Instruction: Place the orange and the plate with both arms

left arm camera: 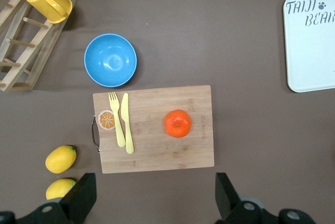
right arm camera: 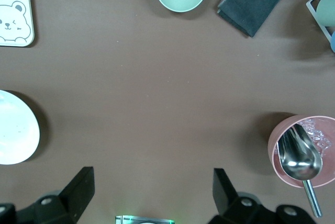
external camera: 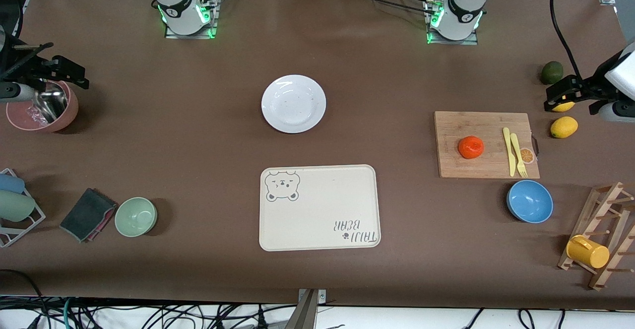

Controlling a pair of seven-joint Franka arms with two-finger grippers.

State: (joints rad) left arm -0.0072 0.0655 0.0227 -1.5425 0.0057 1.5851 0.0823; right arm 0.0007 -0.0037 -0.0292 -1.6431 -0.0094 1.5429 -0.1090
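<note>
The orange (external camera: 471, 147) (left arm camera: 178, 123) rests on a wooden cutting board (external camera: 456, 125) (left arm camera: 157, 153) toward the left arm's end of the table. The white plate (external camera: 293, 103) (right arm camera: 13, 127) lies on the table mid-way between the arms, farther from the front camera than the cream bear tray (external camera: 317, 220) (left arm camera: 309, 51). My left gripper (external camera: 578, 95) (left arm camera: 155, 198) hangs open high over the table beside the lemons, holding nothing. My right gripper (external camera: 49, 67) (right arm camera: 153, 195) hangs open and empty above the pink bowl at the right arm's end.
A yellow fork and knife (external camera: 513, 151) lie on the board. Round it are a blue bowl (external camera: 530, 201), two lemons (external camera: 564, 127), an avocado (external camera: 551, 72) and a wooden rack with a yellow cup (external camera: 588, 251). At the other end are a pink bowl with a scoop (external camera: 42, 108), a green bowl (external camera: 136, 216) and a dark cloth (external camera: 87, 215).
</note>
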